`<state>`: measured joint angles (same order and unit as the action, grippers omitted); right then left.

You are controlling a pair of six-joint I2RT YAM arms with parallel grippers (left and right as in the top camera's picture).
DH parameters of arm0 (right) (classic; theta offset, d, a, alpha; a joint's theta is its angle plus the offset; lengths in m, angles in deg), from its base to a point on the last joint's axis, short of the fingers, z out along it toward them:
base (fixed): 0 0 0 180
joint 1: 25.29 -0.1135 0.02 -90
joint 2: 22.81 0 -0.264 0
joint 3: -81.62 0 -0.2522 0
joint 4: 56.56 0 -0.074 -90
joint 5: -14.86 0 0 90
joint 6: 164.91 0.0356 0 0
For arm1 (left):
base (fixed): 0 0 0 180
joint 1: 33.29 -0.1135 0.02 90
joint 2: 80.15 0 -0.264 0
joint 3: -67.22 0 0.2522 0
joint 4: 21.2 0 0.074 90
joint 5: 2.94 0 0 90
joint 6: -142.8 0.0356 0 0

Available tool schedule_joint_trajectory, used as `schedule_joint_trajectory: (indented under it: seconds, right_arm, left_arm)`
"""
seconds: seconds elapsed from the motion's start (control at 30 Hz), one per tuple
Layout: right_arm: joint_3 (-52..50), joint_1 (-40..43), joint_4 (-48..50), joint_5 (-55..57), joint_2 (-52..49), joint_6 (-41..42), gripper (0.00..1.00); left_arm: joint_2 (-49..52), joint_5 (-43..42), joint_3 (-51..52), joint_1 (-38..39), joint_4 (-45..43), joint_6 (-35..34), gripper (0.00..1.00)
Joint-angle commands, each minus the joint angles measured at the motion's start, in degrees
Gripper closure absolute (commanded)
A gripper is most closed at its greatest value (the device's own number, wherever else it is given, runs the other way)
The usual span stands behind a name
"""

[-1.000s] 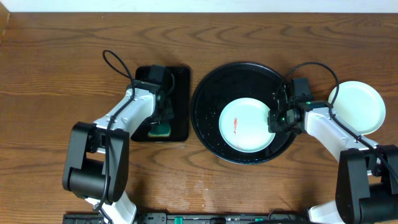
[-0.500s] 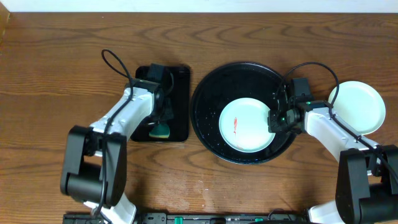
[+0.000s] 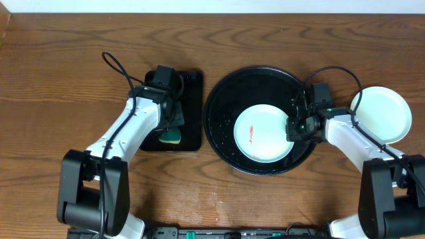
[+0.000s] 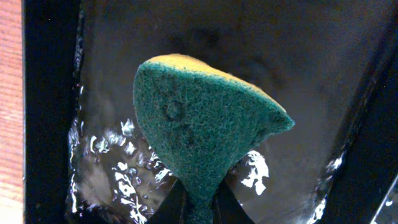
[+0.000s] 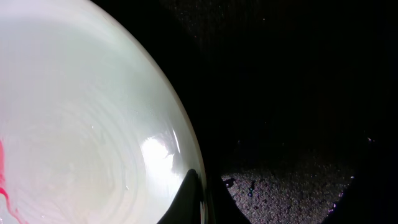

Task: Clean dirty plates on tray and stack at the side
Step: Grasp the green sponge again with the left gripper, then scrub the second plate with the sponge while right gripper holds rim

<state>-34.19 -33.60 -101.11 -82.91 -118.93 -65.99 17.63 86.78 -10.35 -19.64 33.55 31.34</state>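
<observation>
Fingers of my right gripper (image 5: 200,190) pinch, as far as I can tell, the right rim of the smeared plate (image 3: 263,133), which lies in the round tray (image 3: 222,106); my left gripper (image 4: 200,208) clamps a sponge (image 4: 199,124).

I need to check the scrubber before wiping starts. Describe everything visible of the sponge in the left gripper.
The sponge has a coarse dark green scouring face, with a yellow foam layer showing along its upper edge. It looks soft: the left gripper pinches its lower end, and above the fingers it fans out into a wedge. It is held over the wet, glossy rectangular black tray. Whether it touches the tray floor cannot be told.
</observation>
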Motion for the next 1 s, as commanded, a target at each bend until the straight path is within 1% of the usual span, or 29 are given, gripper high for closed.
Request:
schedule_joint_trajectory:
  seconds: [0.0,0.1,0.13,0.17,0.3,0.43,0.6,0.67,0.77,0.87,0.97]
  right_arm:
    - [0.15,-0.02,-0.22,0.17,-0.48,0.44,0.99]
    - [0.15,-0.02,-0.24,-0.07,-0.48,0.11,0.99]
    - [0.15,-0.04,-0.31,-1.38,-0.48,-1.84,0.99]
    - [0.15,-0.2,-0.28,-1.75,-0.48,-2.38,0.99]
    - [0.15,-1.4,-0.22,-1.73,-0.48,-2.36,0.99]
    - [0.15,-2.82,-0.2,-1.7,-0.5,-2.32,0.99]
    - [0.15,-3.21,-0.28,-1.7,-0.48,-2.32,0.99]
    - [0.15,-3.26,-0.26,-1.7,-0.48,-2.14,0.99]
    - [0.15,-3.39,-0.26,-1.7,-0.48,-2.14,0.99]
    - [0.15,-3.41,-0.26,-1.68,-0.48,-2.14,0.99]
    - [0.15,-3.41,-0.26,-1.7,-0.48,-2.14,0.99]
  left_arm:
    - [-4.15,-4.74,-4.2,1.11,2.1,2.01,0.93]
    - [-6.54,-13.55,-5.11,2.97,0.66,1.92,0.92]
    - [-7.34,-17.99,-5.11,4.94,-1.49,0.83,0.93]
    - [-7.39,-19.1,-5.11,6.34,-2.67,-0.39,0.93]
    - [-6.03,-19.12,-5.05,13.42,-7.82,-2.4,0.93]
    - [-2.08,-13.11,-5.05,20.79,-12.79,-7.19,0.93]
    - [4.96,-14.51,-5.05,26.77,-20.61,-12.9,0.92]
    - [7.65,-15.06,-5.05,28.63,-22.73,-15.28,0.93]
    - [11.3,-15.28,-5.05,30.4,-24.02,-16.87,0.93]
    - [14.64,-15.37,-5.05,30.34,-23.93,-19.58,0.92]
    - [17.75,-15.3,-5.05,29.64,-23.5,-19.54,0.92]
